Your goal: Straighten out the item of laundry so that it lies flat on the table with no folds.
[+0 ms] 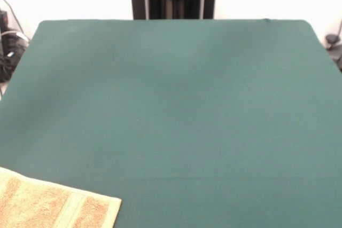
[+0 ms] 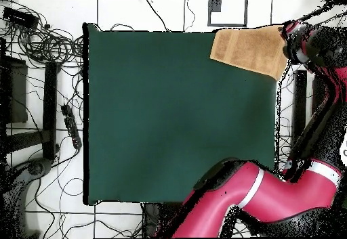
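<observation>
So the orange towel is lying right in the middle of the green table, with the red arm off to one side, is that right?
Not quite. The towel lies at a corner of the green table, partly over its edge, as the overhead view shows. The red arm is indeed off to one side.

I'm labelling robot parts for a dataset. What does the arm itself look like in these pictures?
Only the overhead view shows the arm. It is made of thick, rounded segments, glossy crimson-red, with black joint sections and a pale grey band around one link. A thinner red and black section runs up past the table edge toward the towel. The gripper can't be made out. No markings or cables on the arm are visible.
</observation>
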